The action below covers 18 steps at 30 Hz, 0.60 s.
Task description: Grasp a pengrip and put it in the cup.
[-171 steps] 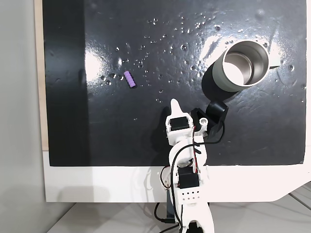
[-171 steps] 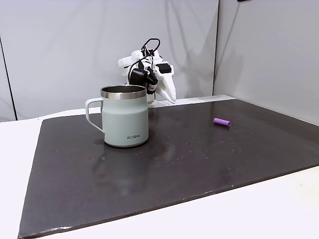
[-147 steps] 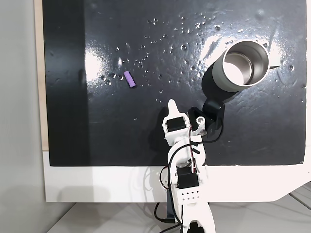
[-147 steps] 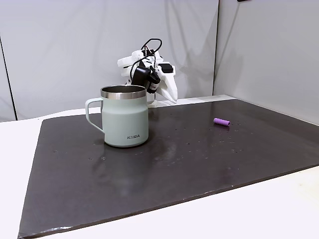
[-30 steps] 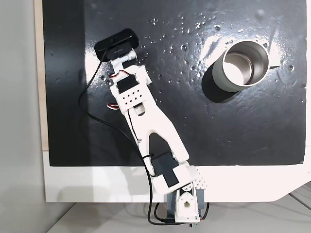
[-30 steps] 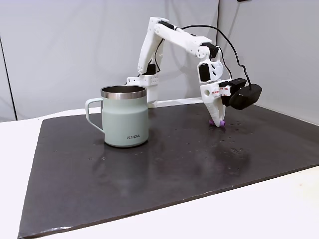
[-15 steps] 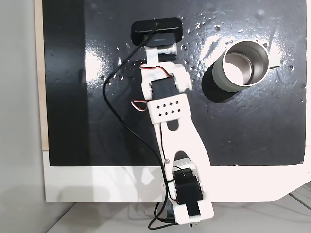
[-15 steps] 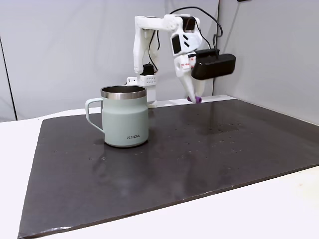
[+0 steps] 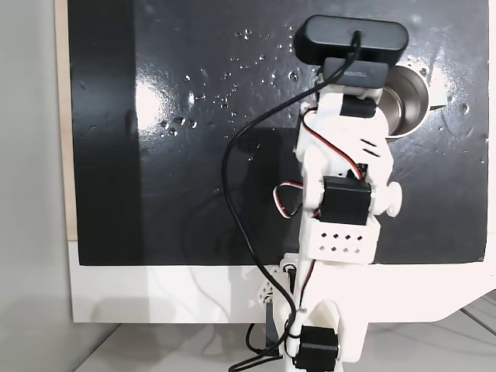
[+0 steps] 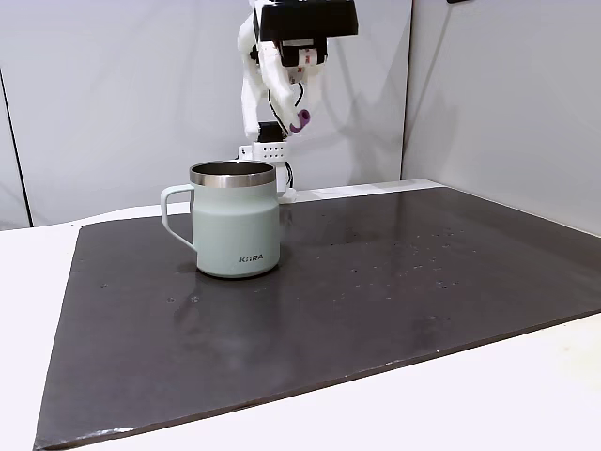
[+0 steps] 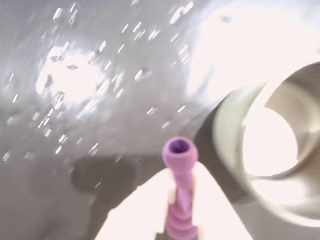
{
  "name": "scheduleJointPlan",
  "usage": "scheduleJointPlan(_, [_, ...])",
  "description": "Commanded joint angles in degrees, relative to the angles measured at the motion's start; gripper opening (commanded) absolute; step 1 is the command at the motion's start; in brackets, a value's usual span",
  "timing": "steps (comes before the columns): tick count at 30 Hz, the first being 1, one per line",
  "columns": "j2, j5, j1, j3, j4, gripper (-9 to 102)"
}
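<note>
Now the gripper (image 10: 297, 120), closed on the pengrip (image 11: 180, 192), hangs high above the table, and the cup (image 11: 270, 165) lies to its right in the wrist view, not yet underneath.

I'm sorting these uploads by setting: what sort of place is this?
Probably a home or hobby robotics bench, not a factory: a small white 3D-printed-looking arm with loose wiring, a dark mat on a white table against plain grey walls, and a metal cup as prop.
</note>
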Motion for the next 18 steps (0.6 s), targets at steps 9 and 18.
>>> scheduleJointPlan(9, [0.26, -11.51, 11.69, -0.35, -10.72, 0])
scheduleJointPlan(18, [-1.85, -16.08, 16.88, 3.43, -17.58, 0])
